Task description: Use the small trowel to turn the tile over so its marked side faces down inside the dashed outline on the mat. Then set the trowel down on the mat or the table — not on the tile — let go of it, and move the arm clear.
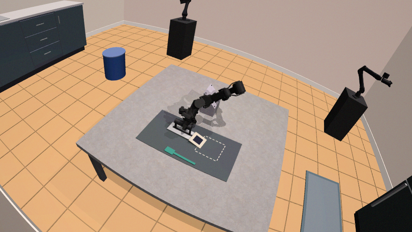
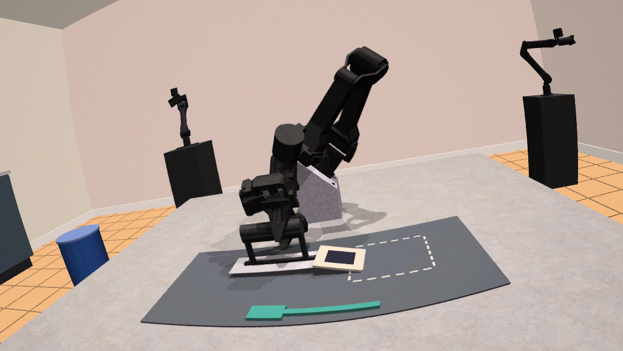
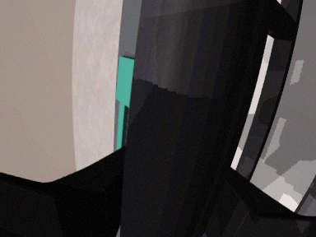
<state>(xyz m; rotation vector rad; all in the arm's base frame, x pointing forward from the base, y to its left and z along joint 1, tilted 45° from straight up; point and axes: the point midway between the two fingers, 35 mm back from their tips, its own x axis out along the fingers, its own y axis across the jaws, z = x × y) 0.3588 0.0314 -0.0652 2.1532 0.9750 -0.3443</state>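
Observation:
The trowel point(image 1: 176, 130) point(image 2: 270, 268) has a pale flat blade and a black bar handle, which fills much of the wrist view point(image 3: 185, 123). My gripper point(image 1: 186, 126) point(image 2: 282, 241) is shut on this handle, with the blade low over the mat point(image 1: 152, 132) point(image 2: 462, 261). The cream tile point(image 1: 198, 139) point(image 2: 340, 258) shows its dark square mark on top. The blade's right end meets the tile's left edge and seems partly under it; the exact contact is hidden. The tile overlaps the left side of the dashed outline point(image 1: 216, 160) point(image 2: 355, 280).
A green spatula-like tool point(image 1: 169, 150) point(image 2: 266, 312) point(image 3: 124, 78) lies on the mat's front part, its handle pointing right. The grey table point(image 1: 129, 115) point(image 2: 544, 279) surrounds the mat. My arm's base stands behind the mat. Two other arms stand on black pedestals away from the table.

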